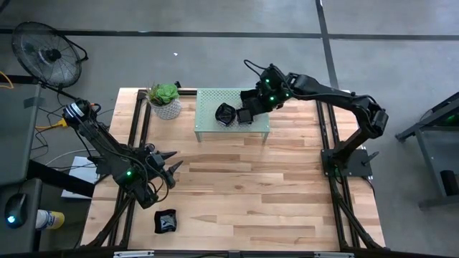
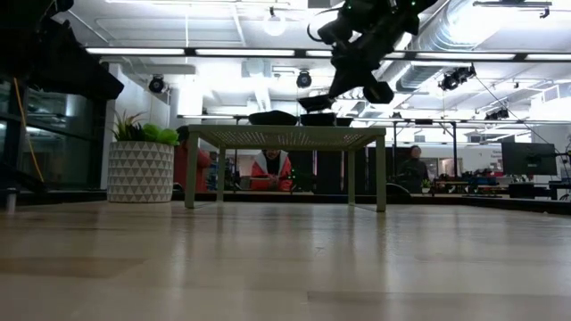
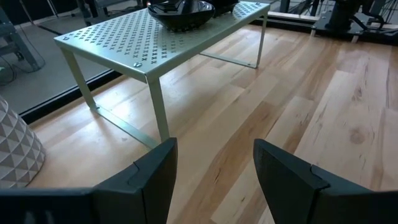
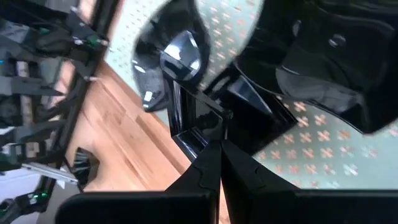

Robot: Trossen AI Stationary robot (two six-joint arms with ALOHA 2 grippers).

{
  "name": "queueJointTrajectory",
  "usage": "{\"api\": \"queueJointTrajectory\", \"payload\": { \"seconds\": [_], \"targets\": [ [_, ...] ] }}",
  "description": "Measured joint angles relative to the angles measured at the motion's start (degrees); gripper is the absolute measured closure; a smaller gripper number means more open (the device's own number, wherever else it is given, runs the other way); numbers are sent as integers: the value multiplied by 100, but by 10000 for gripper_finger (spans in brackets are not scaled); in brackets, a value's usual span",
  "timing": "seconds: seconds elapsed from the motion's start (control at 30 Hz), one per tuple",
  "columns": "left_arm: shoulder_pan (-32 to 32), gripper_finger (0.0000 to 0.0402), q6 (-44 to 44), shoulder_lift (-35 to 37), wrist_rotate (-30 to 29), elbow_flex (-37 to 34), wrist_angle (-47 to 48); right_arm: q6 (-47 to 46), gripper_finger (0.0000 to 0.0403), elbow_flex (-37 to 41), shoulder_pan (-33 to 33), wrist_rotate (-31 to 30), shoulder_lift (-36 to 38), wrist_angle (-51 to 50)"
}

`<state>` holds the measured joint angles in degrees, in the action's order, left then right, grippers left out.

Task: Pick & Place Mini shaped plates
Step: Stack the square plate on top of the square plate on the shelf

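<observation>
Open-plan lab, exposed ceiling ducts [image 2: 500, 36], monitors [image 2: 528, 159], strip lights [image 2: 223, 51]

Black plates [image 1: 226, 113]; pale green perforated rack [image 1: 208, 122]

Pale green perforated metal shelf [image 3: 143, 43]: far end cut off by the left wrist view's edge. Glossy black dish [image 3: 181, 12] on it: upper part cropped. Glossy black square plate [image 4: 205, 118]: partly hidden behind the right gripper [image 4: 219, 146], whose closed fingers' bases are cropped. White triangle-patterned pot [image 3: 15, 152]: only right side visible in the left wrist view. Seated person in red [image 2: 270, 169] beneath the shelf: blurred.
</observation>
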<state>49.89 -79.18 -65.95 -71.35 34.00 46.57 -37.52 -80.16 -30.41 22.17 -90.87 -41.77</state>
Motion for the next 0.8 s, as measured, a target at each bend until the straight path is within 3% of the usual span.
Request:
{"api": "queueJointTrajectory", "payload": {
  "seconds": [0.8],
  "targets": [
    [2,195,0,0,-2,0,2,-302,403,0,266,-936,7,23]
  ]
}}
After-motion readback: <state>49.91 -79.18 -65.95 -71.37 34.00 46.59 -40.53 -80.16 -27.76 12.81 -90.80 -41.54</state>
